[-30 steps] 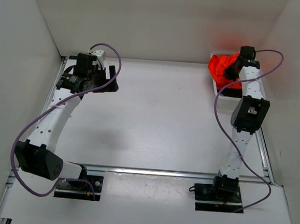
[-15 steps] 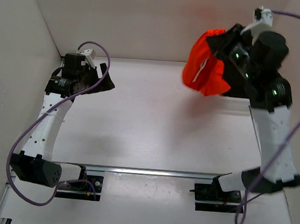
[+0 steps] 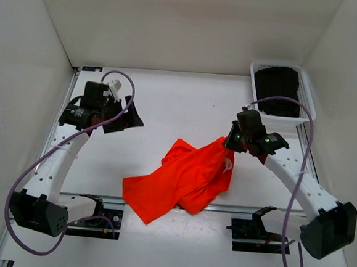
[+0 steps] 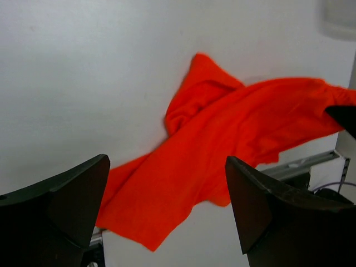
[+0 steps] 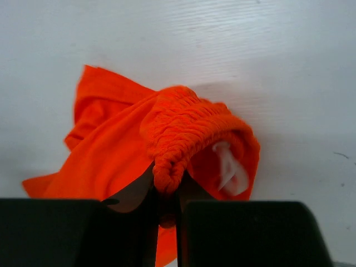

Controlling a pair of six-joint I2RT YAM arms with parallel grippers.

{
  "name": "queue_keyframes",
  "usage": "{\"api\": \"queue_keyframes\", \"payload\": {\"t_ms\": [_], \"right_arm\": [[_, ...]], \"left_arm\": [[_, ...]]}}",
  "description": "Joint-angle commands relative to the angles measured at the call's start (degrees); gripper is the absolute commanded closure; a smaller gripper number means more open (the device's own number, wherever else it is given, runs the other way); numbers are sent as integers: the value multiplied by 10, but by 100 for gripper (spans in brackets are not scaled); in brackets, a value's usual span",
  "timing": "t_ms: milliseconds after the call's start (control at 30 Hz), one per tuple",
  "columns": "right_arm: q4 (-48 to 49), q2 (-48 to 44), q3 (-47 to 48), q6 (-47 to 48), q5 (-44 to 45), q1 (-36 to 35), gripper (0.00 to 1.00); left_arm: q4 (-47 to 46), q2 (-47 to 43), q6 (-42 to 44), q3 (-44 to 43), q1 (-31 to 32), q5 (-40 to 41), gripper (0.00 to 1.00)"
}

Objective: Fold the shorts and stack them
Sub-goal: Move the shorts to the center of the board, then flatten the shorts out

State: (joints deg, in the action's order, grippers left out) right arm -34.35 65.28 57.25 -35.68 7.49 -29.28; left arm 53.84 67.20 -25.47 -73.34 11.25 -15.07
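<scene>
**shorts out of the basket and down on the desk**

the right claw [image 5: 167, 207] is closed on the gathered waistband [image 5: 186, 122] of the orange-red shorts [image 3: 184, 180], and the white drawstring [image 5: 225, 164] hangs just beside it. half a second ago it held them high in the air near the white basket [image 3: 277, 64]. now most of the cloth lies crumpled on the desk [image 3: 181, 103], toward the near edge. the left claw [image 3: 125, 118] hangs open, apart from the cloth. i judge that spreading the shorts flat comes next, and no fold is made yet.
</scene>
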Motion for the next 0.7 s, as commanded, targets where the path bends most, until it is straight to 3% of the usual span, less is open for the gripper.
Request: {"api": "queue_keyframes", "payload": {"t_ms": [0,133,300,500,667], "right_arm": [[42,14,31,-5,39,24,100],[23,105,109,26,67,31,100],[-15,193,201,38,54,73,100],[-15,217,220,44,-6,108,100],[-10,234,220,44,-32,125,100]], "left_arm": [[-1,11,-19,47,17,-17,5],[5,17,-19,58,55,-17,13],[5,6,-111,168,130,13,10],[-20,-57,-246,310,217,27,9],[-52,-15,-259,317,248,57,4]]}}
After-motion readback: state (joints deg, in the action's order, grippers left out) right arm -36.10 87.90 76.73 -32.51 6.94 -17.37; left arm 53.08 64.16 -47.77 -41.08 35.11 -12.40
